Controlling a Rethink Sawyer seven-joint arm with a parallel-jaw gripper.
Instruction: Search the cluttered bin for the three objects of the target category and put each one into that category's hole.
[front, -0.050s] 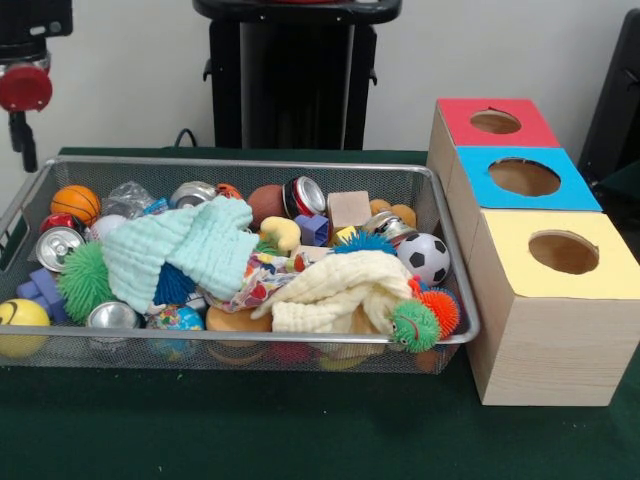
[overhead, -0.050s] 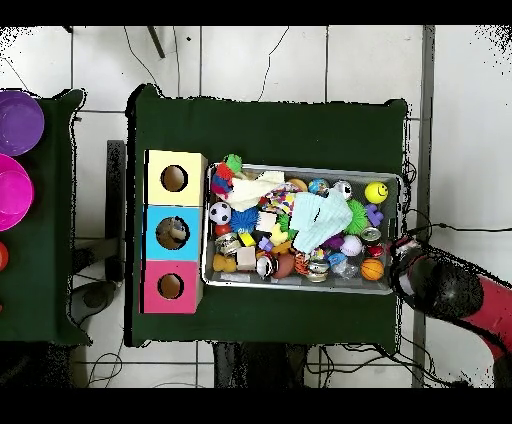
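Bin (front, -0.050s: 455, 300) — several cans (front, -0.050s: 58, 245), two cloths (front, -0.050s: 185, 250)

Even, diffuse light is cast from above, and both views are evenly lit. Small glints are seen on the silver drink cans (front, -0.050s: 58, 246) in the grey wire-mesh bin (front, -0.050s: 300, 170). A soft shadow is thrown on the dark green table cloth (front, -0.050s: 300, 430) beneath the bin's near wall.

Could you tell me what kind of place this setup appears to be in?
Probably a robotics lab: a wire bin of mixed toys on a green-covered table, three wooden boxes with coloured tops and holes, and a red robot arm beside it.
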